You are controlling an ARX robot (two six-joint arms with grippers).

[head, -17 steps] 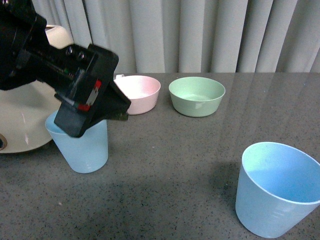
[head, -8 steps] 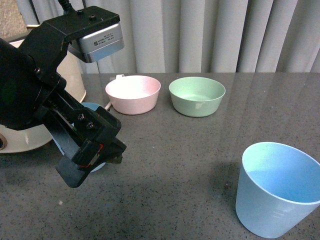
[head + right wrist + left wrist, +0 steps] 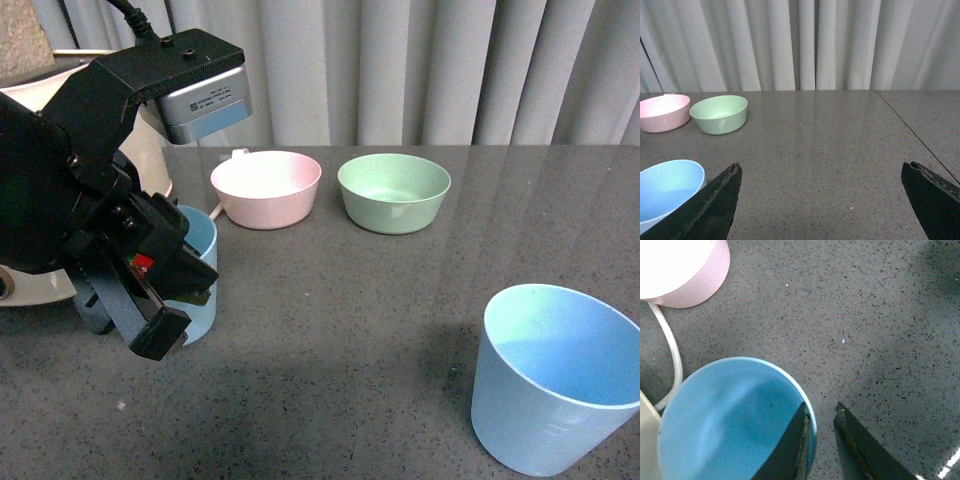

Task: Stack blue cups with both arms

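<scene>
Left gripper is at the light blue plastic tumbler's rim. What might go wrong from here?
1. The left gripper straddles just one wall of the light blue plastic tumbler, jaws open; a rim pinch may tilt or drop it.
2. The white cable lies beside that tumbler and might snag.

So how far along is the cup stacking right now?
Nothing is stacked yet: the left blue cup and the right blue cup stand apart. In hand: the left claw straddles the left blue cup's rim, one finger inside, one outside, with a gap showing. The right claw hangs open and empty. Remaining: grip, lift and nest one cup in the other.
</scene>
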